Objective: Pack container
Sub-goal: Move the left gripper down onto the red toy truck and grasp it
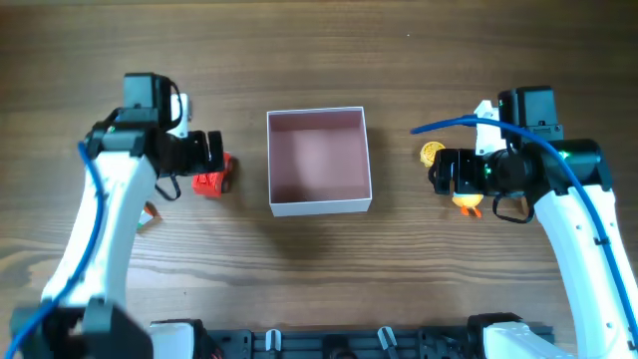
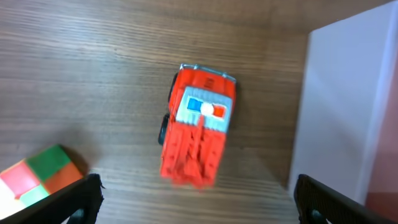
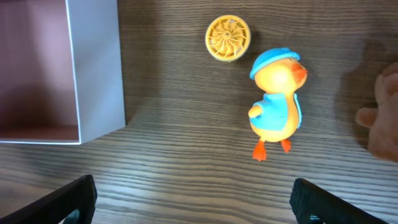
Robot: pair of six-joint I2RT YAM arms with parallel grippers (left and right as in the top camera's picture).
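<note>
Container [image 1: 321, 206]: square, thin-walled, pink-lined

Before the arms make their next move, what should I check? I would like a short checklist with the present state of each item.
1. Room in the container: ok, it is empty.
2. Is the left gripper open: ok.
3. Is the truck centred under it: ok.
4. Is the right gripper open: ok.
5. Is the duck centred under it: not ok, it lies off to one side.
6. Height of both grippers: well above the table.
</note>
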